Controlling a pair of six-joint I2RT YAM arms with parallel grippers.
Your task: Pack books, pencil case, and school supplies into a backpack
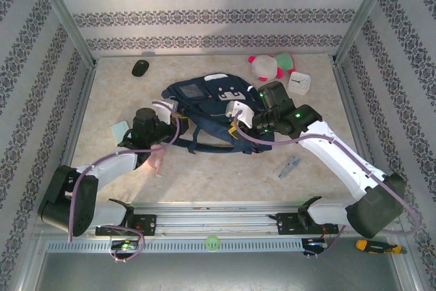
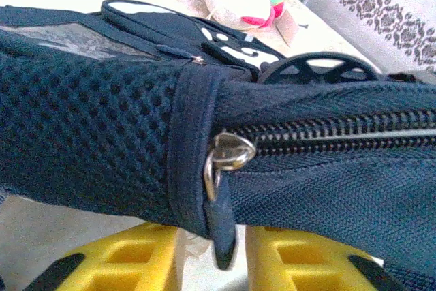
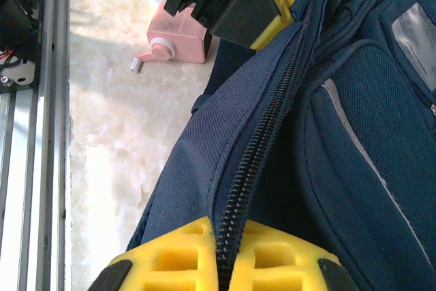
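Teamwork on a zip, I'd say: the right gripper is pinched together on the backpack along its zipper, likely anchoring the fabric. The zipper pull hangs between the jaws of the left gripper. Whether they pinch it, I cannot tell.

Navy blue white-striped fabric backpack flat on the desk, main zipper closed; pale pink piece and teal square left, clear packet right.
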